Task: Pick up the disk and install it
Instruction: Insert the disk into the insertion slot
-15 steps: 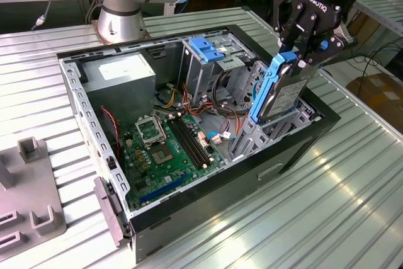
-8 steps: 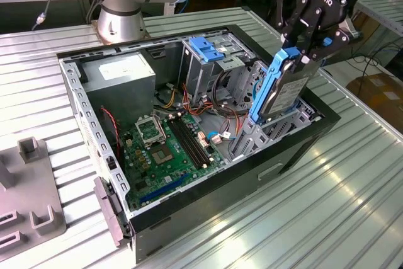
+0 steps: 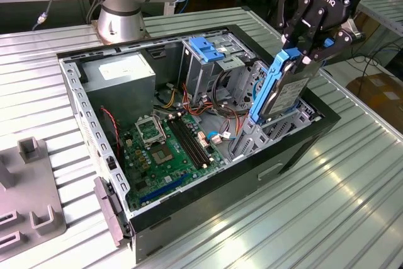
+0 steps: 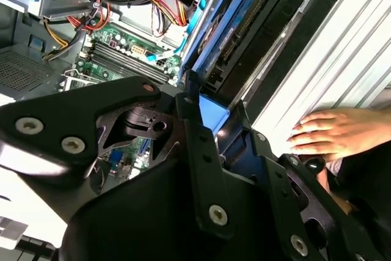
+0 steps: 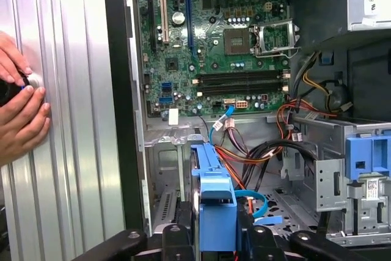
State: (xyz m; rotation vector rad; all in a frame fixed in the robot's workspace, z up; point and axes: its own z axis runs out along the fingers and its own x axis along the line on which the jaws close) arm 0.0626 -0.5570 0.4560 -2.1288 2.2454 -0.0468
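Clamped shut on the upper end of the disk [image 3: 284,92], the claw [image 3: 306,50] hangs over the front corner of an open computer case [image 3: 296,149], at the exterior view's right. Just beside the disk stands a tall metal cage [image 3: 208,67] topped by a blue latch [image 3: 210,48], and a tangle of orange, red and black cables [image 3: 220,89] runs between the cage and the grey drive bay [image 3: 252,140] below the disk. Farther into the case lie the green motherboard [image 3: 164,143] and, at the back, the grey power supply [image 3: 119,74]. The bay's metal walls and the nearby cables crowd the disk's lower end. The disk stands on edge, tilted, with its blue rail toward the cage; its top is pinched between the claw's fingers and its lower end sits down among the bay's brackets. In the first wrist view its blue carrier [image 5: 215,197] rises straight out from between the black fingers toward the motherboard. A person's hand [image 5: 18,111] rests on the bench just outside the case wall, well apart from the disk. The bench [image 3: 327,206] is ribbed silver metal; the case lies flat on it, open side up. A grey moulded fixture [image 3: 31,209] sits at the exterior view's left, and the arm's base [image 3: 123,14] stands behind the case. Beyond the bench, at the exterior view's right, sits a cardboard box [image 3: 378,89].
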